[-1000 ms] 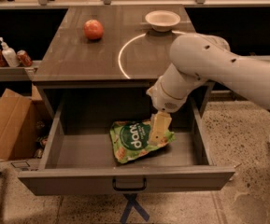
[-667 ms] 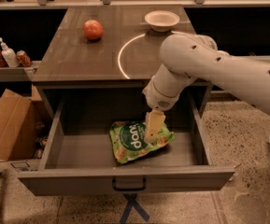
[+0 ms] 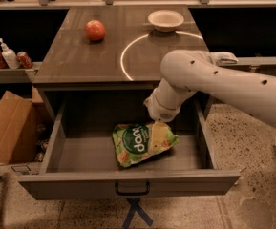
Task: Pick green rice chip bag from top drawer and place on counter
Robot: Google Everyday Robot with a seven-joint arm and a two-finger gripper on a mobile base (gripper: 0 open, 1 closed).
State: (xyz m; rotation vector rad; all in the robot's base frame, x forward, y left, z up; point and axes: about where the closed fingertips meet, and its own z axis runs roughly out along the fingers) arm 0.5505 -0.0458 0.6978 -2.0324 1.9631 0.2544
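— Starting at the top drawer (image 3: pixel 128 185), which stands open toward us: where is the green rice chip bag (image 3: pixel 133 148)?

— Inside the drawer, flat on its floor. It is a little right of the drawer's middle and nearer its front panel than its back, with the logo facing up.

— How do you expect it to handle?

— Light and soft, I judge. It is a crinkly, puffed, glossy pouch, so it may slide or buckle. The chips inside would crush under a hard squeeze. I would take it by the end toward the drawer's right wall, on the sealed edge or a pinch of film, not across the full belly.

— And the gripper (image 3: pixel 159 138)?

— Down in the drawer, over that same end of the bag, with its pale end on or just above the film. I cannot confirm contact. Whether the jaws stand apart or closed, I cannot tell either. The bag looks to be lying on the drawer floor, so I judge it not yet lifted.

— Beyond the drawer?

— The table (image 3: pixel 75 61) sits above and behind the drawer, marked with a white arc (image 3: pixel 122 61). An apple (image 3: pixel 95 30) rests beyond the drawer's left half. A bowl (image 3: pixel 165 20) sits farther back, beyond its right half.
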